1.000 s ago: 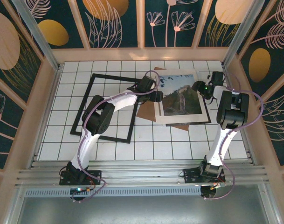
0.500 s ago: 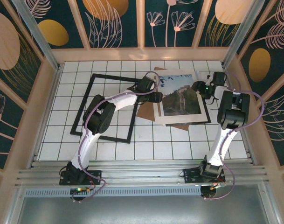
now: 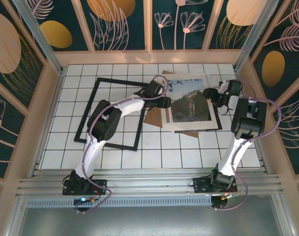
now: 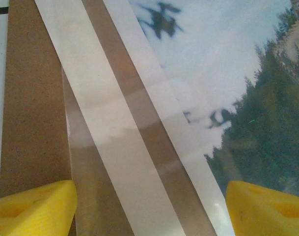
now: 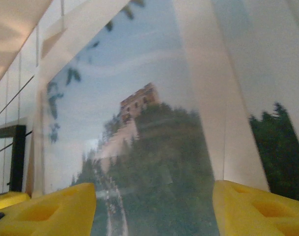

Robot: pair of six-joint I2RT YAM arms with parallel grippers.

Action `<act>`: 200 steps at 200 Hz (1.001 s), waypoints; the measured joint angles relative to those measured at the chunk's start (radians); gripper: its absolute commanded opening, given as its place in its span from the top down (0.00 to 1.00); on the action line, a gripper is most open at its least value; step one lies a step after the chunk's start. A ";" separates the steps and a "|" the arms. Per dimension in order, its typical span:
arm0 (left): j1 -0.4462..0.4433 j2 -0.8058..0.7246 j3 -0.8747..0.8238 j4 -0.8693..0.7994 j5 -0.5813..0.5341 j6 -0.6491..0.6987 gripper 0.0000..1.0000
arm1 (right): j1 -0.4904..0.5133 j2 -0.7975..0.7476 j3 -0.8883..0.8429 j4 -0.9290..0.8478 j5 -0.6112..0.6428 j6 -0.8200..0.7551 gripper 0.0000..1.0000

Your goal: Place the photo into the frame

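The photo (image 3: 191, 103) lies on a brown board (image 3: 154, 118) just right of the frame (image 3: 86, 111). The left claw (image 3: 165, 102) and right claw (image 3: 208, 92) sit released at its edges, ready to grab. Next they must pinch it and carry it over.

Thin black rectangular frame (image 3: 86, 109) left of centre on tiled table (image 3: 115, 162); white-bordered landscape photo (image 3: 191, 102) right of centre, atop brown cardboard board (image 3: 154, 117), beside frame.
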 measured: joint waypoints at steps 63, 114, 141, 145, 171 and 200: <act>0.000 0.000 0.000 0.001 0.002 0.000 0.21 | -0.007 -0.026 -0.068 0.089 -0.121 -0.021 0.39; 0.000 0.000 0.000 0.005 0.008 0.000 0.21 | -0.007 -0.060 -0.111 0.129 -0.137 0.030 0.67; 0.000 0.000 0.000 0.005 0.008 0.000 0.20 | -0.007 -0.061 -0.108 0.089 -0.097 0.029 0.94; 0.000 0.000 0.000 0.005 0.008 0.000 0.20 | -0.007 -0.061 -0.107 0.077 -0.091 0.035 0.97; 0.000 -0.001 0.000 0.005 0.006 0.000 0.18 | -0.007 -0.067 -0.105 0.045 -0.071 0.048 1.00; 0.003 -0.061 -0.066 0.034 -0.005 -0.003 0.17 | -0.007 -0.139 -0.105 0.027 -0.073 0.054 1.00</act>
